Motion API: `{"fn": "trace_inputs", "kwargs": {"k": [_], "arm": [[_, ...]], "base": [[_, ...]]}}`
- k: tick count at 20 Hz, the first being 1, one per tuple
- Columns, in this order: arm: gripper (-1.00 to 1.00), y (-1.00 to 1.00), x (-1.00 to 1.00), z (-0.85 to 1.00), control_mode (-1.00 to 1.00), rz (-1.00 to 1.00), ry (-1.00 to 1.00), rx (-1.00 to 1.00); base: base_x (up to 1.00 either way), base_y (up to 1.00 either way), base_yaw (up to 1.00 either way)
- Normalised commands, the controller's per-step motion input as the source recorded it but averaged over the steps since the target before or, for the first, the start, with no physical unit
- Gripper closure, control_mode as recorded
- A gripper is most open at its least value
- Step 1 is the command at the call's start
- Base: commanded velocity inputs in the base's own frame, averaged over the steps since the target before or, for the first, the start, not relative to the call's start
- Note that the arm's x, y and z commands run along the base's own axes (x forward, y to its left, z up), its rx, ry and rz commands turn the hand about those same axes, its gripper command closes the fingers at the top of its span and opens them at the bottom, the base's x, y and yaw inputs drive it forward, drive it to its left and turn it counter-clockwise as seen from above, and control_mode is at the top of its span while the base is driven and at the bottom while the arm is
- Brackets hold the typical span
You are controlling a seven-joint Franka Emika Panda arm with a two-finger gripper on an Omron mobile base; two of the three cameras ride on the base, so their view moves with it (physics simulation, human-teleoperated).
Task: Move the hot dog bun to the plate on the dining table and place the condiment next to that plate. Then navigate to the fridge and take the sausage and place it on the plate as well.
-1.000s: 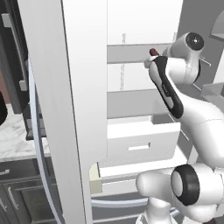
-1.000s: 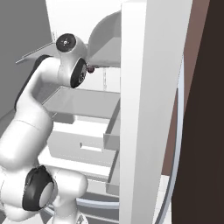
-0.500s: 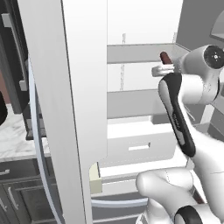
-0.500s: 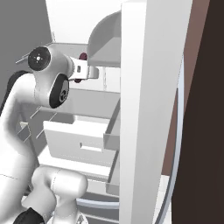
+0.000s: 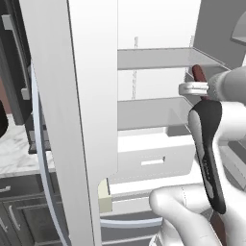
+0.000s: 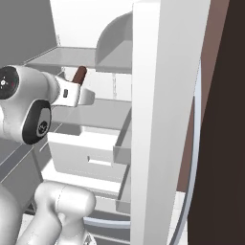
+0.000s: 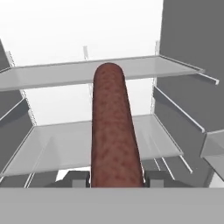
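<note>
Since a second ago the arm has swung back out of the fridge interior and toward the base, carrying the sausage [image 7: 114, 127] with it; the hand now sits lower and nearer the cameras.

The gripper [image 7: 114, 179] is clamped on the near end of the sausage, one dark fingertip [image 7: 76, 179] pressed to each side. The brown, speckled sausage runs straight out ahead of the hand, its rounded far tip free in the air. In the left base view the gripper [image 5: 194, 89] shows with the sausage's tip [image 5: 197, 73] poking up above it; in the right base view the sausage [image 6: 79, 75] angles up from the gripper [image 6: 76, 94].

Just beyond and below the hand lies a grey fridge shelf [image 7: 87, 146], and above it, farther in, an upper shelf [image 7: 57, 72]. Ahead of everything stands the white back wall [image 7: 78, 26]. Below the hand a white drawer [image 6: 88, 153] stands pulled out. To the hand's right the open fridge door [image 6: 162, 119] rises close by.
</note>
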Motion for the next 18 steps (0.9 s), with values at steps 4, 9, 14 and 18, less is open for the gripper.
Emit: {"fn": "trace_inputs", "kwargs": {"k": [4, 9, 14, 18], "arm": [[1.0, 0.03, -0.65, 0.02, -1.0, -0.05, 0.0, 0.02], [1.0, 0.05, -0.52, 0.0, -1.0, -0.02, 0.0, 0.0], [1.0, 0.0, -0.03, -0.03, -1.0, 0.0, -0.01, -0.02], [1.0, 0.0, -0.7, -0.07, -1.0, 0.0, -0.21, 0.0]], "base": [[0.0, 0.0, 0.0], [0.0, 0.0, 0.0], [0.0, 0.0, 0.0], [0.0, 0.0, 0.0]]}}
